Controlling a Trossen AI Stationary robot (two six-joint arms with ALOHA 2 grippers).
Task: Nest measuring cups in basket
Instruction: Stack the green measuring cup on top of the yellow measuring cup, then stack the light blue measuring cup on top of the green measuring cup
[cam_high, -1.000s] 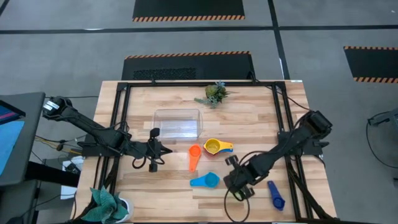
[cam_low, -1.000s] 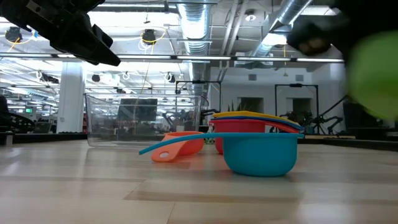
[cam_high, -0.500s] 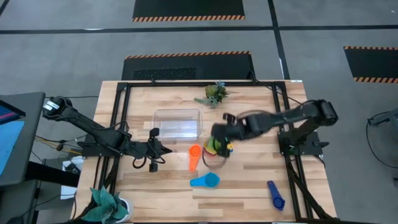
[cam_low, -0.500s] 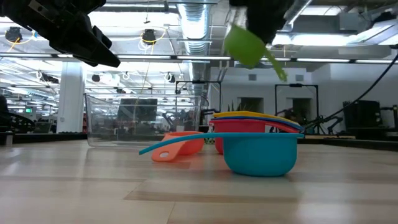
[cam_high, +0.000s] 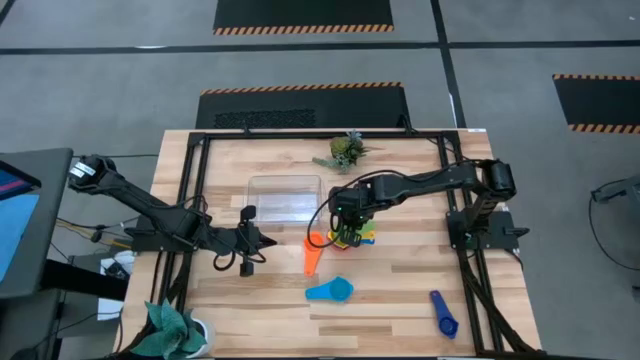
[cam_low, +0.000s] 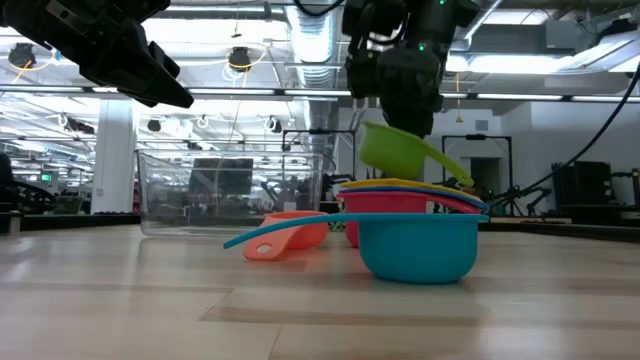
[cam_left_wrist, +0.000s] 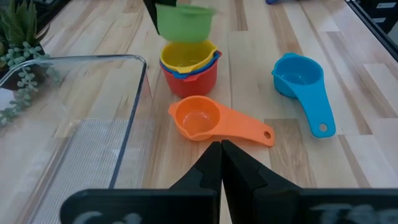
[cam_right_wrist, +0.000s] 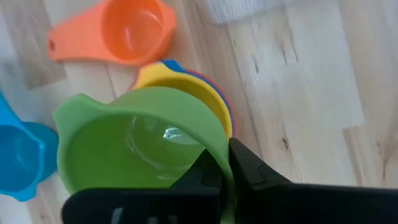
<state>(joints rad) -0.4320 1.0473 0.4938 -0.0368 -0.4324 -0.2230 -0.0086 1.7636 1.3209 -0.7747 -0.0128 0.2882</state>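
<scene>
Green measuring cup (cam_low: 400, 150) hangs just above the stack of nested cups (cam_left_wrist: 188, 70), tilted, not yet seated in it; its bowl sits over the yellow cup that tops the stack. Right end effector (cam_right_wrist: 225, 167) is pinched shut on the green cup's rim, reaching in over the middle of the counter (cam_high: 400, 310).

Stack: yellow on top, a blue rim below it, red at the bottom. It stands on the counter just beside the basket (cam_high: 286, 197), outside it. The basket shows nothing inside.

Loose cups on the counter: orange cup (cam_left_wrist: 214, 122) lies upright just left of the stack; light blue cup (cam_high: 331, 290) lies nearer the front edge; dark blue cup (cam_high: 443, 315) lies well apart toward the right front corner.

Left end effector (cam_left_wrist: 221, 163) is fully closed and empty, held above the counter beside the basket, pointing toward the stack.

Small plant sprig (cam_high: 345, 150) sits at the back of the counter.
</scene>
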